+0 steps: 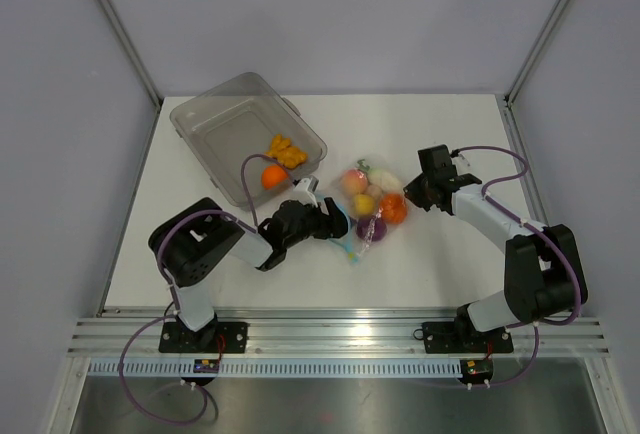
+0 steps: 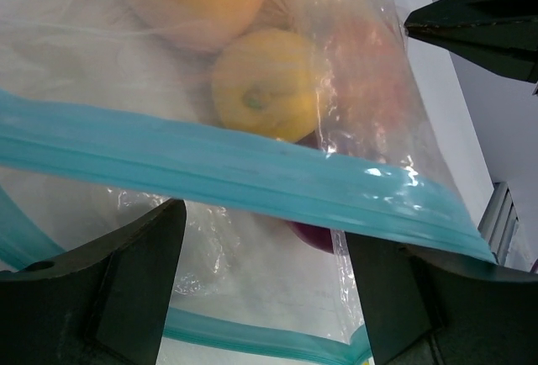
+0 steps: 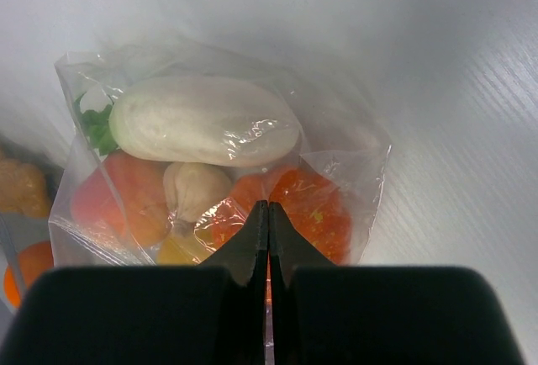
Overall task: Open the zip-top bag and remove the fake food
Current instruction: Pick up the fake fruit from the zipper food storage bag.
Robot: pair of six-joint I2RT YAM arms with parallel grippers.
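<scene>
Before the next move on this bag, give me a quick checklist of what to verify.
1. The zip strip parted: ok, two blue bands lie apart.
2. The left claw open at the mouth: ok.
3. The right claw shut at the zip-top bag's far end: ok; actual pinch on plastic, cannot tell.
4. The fake food out of the bag: not ok, the toys are inside.
5. The clear tub has room: ok.

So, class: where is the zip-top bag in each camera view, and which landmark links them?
Top external: zip-top bag centre, right of the clear tub.
Left wrist: fills the frame, blue zip strip slanting across.
Right wrist: centre, near edge at the shut right gripper.
Shared landmark: the yellow toy fruit inside.
</scene>
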